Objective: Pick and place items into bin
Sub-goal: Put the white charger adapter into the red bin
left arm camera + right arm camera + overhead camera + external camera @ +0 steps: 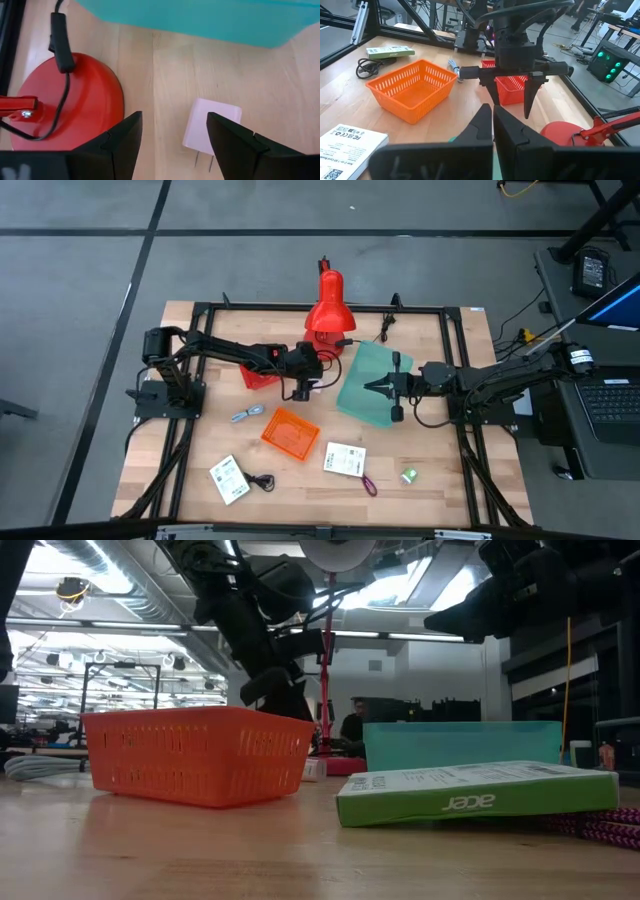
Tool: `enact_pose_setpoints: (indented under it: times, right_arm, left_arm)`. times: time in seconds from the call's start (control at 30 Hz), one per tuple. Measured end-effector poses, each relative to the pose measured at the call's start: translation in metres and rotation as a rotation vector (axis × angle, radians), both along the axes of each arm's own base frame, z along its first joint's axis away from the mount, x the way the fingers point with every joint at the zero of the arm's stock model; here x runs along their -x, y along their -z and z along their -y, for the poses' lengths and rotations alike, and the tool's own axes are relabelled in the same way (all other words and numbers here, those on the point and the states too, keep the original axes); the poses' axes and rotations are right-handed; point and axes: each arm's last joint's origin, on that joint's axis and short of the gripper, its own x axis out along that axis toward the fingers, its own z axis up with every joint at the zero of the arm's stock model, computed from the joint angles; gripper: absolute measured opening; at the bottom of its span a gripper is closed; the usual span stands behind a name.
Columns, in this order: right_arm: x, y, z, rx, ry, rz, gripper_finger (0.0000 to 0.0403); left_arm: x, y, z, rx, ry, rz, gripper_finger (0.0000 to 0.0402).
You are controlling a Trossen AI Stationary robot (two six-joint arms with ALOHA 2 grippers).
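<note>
A pale pink cube (pixel 210 122) with two metal prongs lies on the wood between the red lamp's base (pixel 75 100) and the teal bin (pixel 200 20). My left gripper (pixel 174 117) hangs open just above it, pointing steeply down; one finger partly covers the cube's edge and I see no touch. In the high view this gripper (pixel 303 390) is at the table's middle, with the cube (pixel 322 386) beside it. My right gripper (pixel 372 387) is shut and empty, held level over the teal bin (pixel 368 395).
An orange basket (pixel 290 432) and a red basket (pixel 258 375) stand near the left arm. Toward the near edge lie two flat white boxes (pixel 228 478) (pixel 345 460), a black cable (pixel 262 480), a purple strap (pixel 368 485), a green piece (pixel 408 476) and a blue-silver piece (pixel 245 414).
</note>
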Motion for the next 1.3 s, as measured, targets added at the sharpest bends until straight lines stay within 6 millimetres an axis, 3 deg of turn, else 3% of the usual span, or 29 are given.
enact_pose_setpoints:
  times: [0.5, 0.97, 1.3]
  right_arm:
    - [0.0001, 0.0004, 0.0, 0.0, 0.0, -0.004, 0.0]
    - [0.0001, 0.0007, 0.0, 0.001, 0.0, -0.007, 0.0]
    - [0.0001, 0.0007, 0.0, 0.0, 0.0, -0.008, 0.0]
  left_arm:
    - [0.0001, 0.0, 0.0005, 0.014, 0.008, 0.001, 0.0286]
    - [0.0001, 0.0, 0.0005, 0.105, -0.112, 0.035, 0.0287]
    - [-0.0021, -0.0022, -0.001, 0.073, -0.138, 0.069, 0.0283]
